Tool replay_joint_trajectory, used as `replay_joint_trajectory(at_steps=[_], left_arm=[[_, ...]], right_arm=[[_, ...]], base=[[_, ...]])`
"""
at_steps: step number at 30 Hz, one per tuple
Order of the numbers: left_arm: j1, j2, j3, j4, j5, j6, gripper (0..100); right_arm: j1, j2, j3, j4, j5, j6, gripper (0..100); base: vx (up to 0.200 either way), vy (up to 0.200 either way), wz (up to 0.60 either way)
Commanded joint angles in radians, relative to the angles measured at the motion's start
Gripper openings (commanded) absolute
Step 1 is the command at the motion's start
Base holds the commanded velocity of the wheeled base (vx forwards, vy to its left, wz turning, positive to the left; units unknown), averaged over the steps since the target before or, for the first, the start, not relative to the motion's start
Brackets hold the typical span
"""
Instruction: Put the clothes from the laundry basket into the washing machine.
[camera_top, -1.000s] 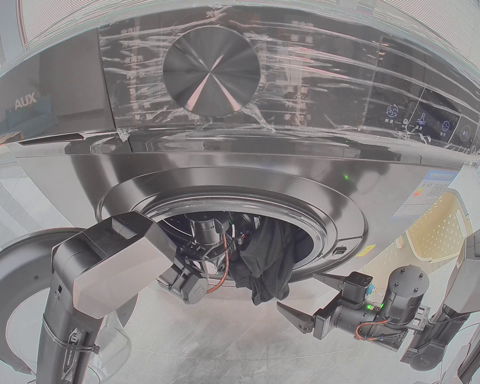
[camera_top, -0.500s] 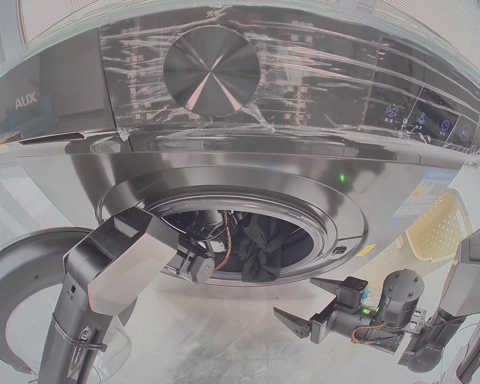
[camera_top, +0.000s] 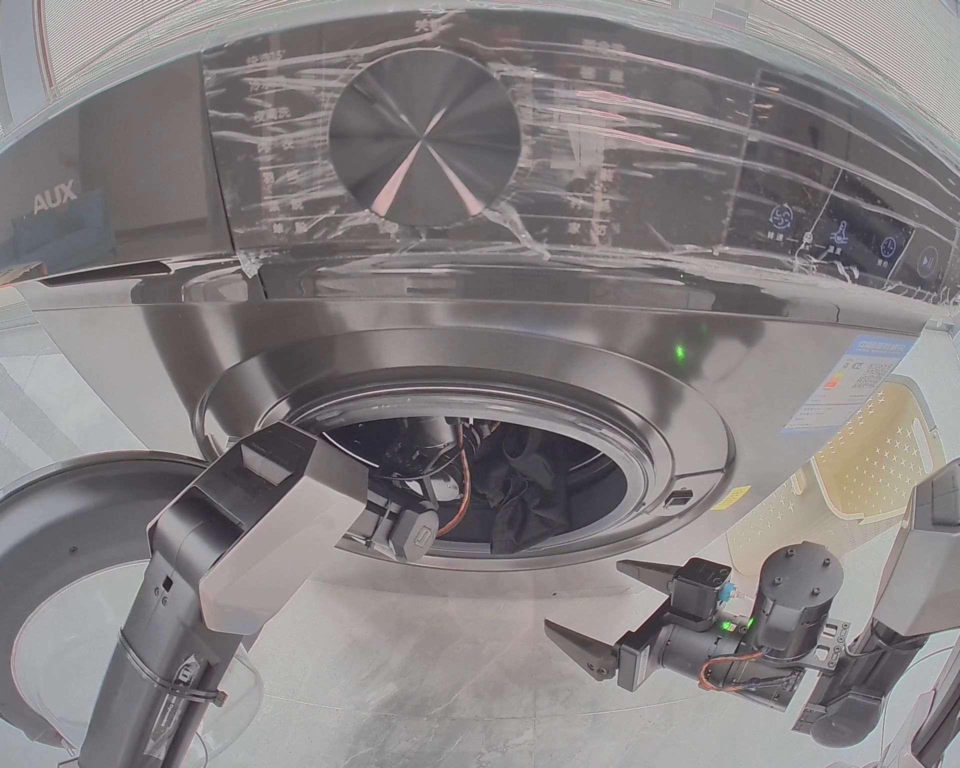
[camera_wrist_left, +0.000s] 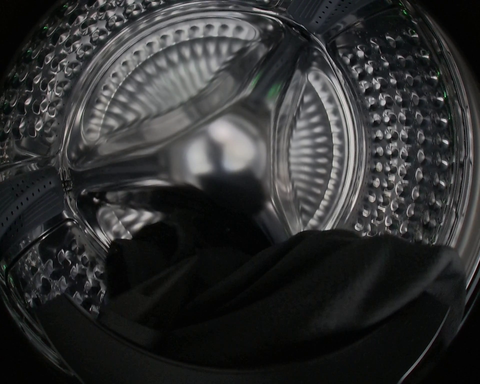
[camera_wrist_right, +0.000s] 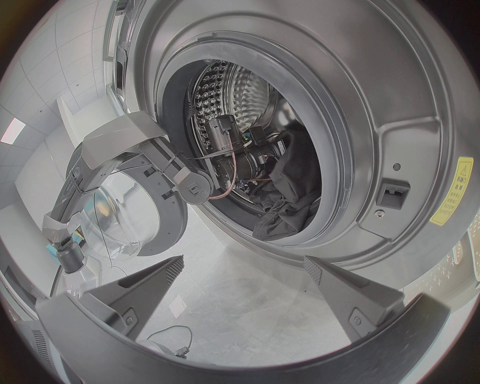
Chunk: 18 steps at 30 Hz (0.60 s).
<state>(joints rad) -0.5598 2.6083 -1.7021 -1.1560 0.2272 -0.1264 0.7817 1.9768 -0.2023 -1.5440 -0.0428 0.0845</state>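
Note:
A black garment (camera_top: 525, 490) lies bunched inside the washing machine's drum (camera_wrist_left: 400, 125), just behind the door opening's rim (camera_top: 640, 420). It also spreads low across the left wrist view as black cloth (camera_wrist_left: 310, 300). My left arm's wrist (camera_top: 425, 485) is through the opening, and my left gripper (camera_wrist_right: 275, 147) is against the garment (camera_wrist_right: 292, 195) with its tips hidden in the folds. My right gripper (camera_top: 585, 600) hangs outside, below and to the right of the opening, open and holding nothing, its fingers (camera_wrist_right: 340, 290) spread wide.
The round glass door (camera_top: 60, 560) stands swung open to the left beside my left arm. A cream perforated laundry basket (camera_top: 880, 460) sits to the right of the machine. Pale tiled floor (camera_top: 450, 670) lies in front of the opening.
The black garment hung out over the opening's lower rim; it now sits wholly inside the drum. My left arm has pushed further in. The right gripper dropped slightly.

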Motion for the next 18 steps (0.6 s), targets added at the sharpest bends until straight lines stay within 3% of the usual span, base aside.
replay_joint_trajectory(at_steps=[1,7,12,17,18], left_arm=[[-0.015,-0.076,0.141,0.079,-0.009,-0.002,100],[-0.038,-0.105,0.272,0.193,-0.082,0.005,100],[-0.045,-0.093,0.300,0.219,-0.088,0.024,100],[-0.034,-0.070,0.291,0.249,-0.101,0.063,100],[-0.034,-0.070,0.291,0.249,-0.101,0.063,0]], right_arm=[[0.001,0.002,0.000,-0.002,0.000,0.000,100],[0.001,0.002,0.000,-0.001,0.001,0.000,100],[0.001,0.002,0.000,-0.002,0.001,0.000,100],[0.007,0.002,-0.002,-0.002,0.000,0.000,100],[0.007,0.002,-0.002,-0.001,0.000,0.000,100]], base=[[0.000,0.000,0.00],[0.000,0.000,0.00],[0.000,0.000,0.00],[0.000,0.000,0.00],[0.000,0.000,0.00]])
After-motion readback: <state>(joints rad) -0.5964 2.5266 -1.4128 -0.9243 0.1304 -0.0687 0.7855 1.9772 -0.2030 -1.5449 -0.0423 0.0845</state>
